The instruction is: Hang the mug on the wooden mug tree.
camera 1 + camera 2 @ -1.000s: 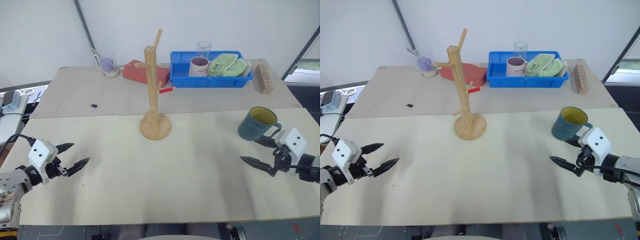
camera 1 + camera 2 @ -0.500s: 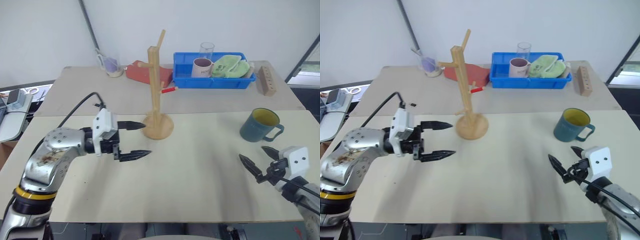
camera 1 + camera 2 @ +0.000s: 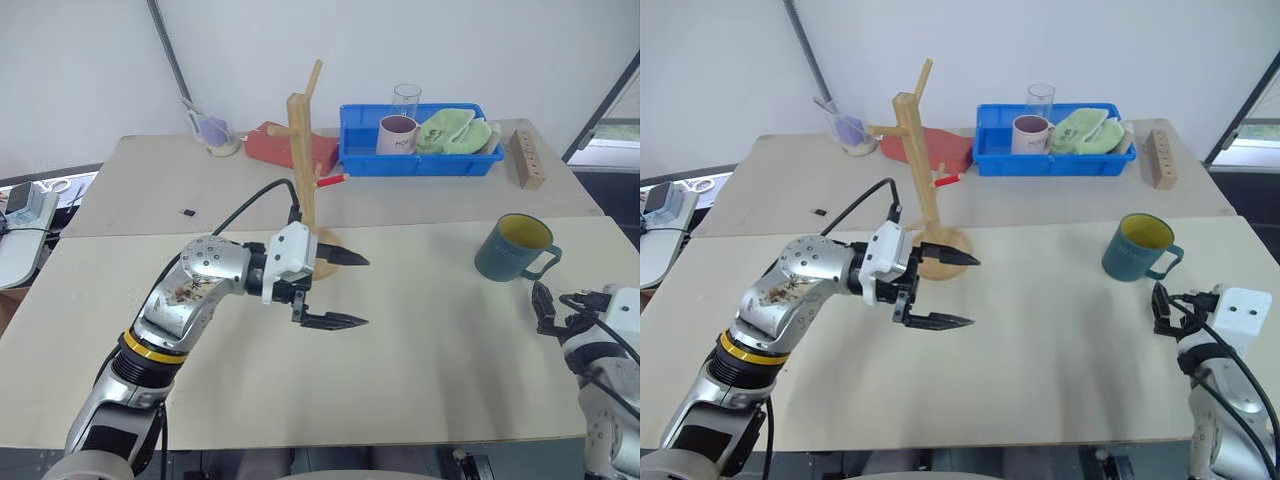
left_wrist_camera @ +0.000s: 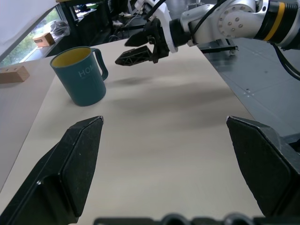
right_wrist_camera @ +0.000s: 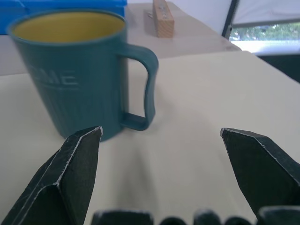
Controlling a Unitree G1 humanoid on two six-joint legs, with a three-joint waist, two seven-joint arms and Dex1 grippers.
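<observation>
Upright on the counter: mug, near wide-open empty right tool; left tool spread empty before wooden mug tree.

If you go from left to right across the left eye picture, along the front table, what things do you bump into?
Left gripper, open, in front of the wooden mug tree → the mug, teal with a yellow inside → right gripper, open, near the table's right edge.
</observation>
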